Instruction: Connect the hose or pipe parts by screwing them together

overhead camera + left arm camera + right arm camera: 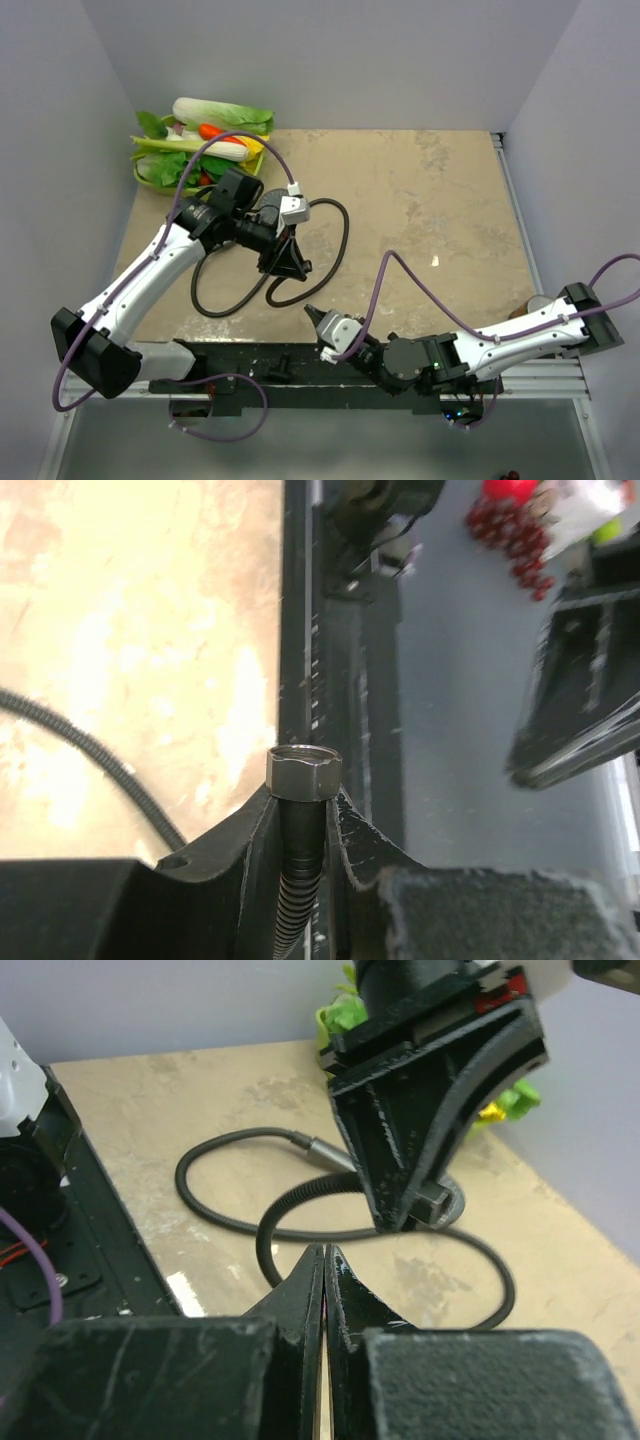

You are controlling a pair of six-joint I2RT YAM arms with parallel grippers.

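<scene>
Nearest, right claw (325, 1260) is clenched on nothing, high over the counter (430, 200) and pointing at the left claw. Just beyond, left claw (303, 805) grasps the hose (298, 880) directly under its end nut (304, 774), with the nut proud of the tips. The rest of the hose lies in loose loops on the counter behind. Vegetables (205, 140) sit in the far left corner. What the nut should screw onto I cannot find in any view.

Risks: the ribbed hose may twist or slide in the grip, since only the hose is pinched, not the nut. Trailing loops could drag and tilt the nut, causing a cross-thread. The two claws are close, so a clash is possible.
</scene>
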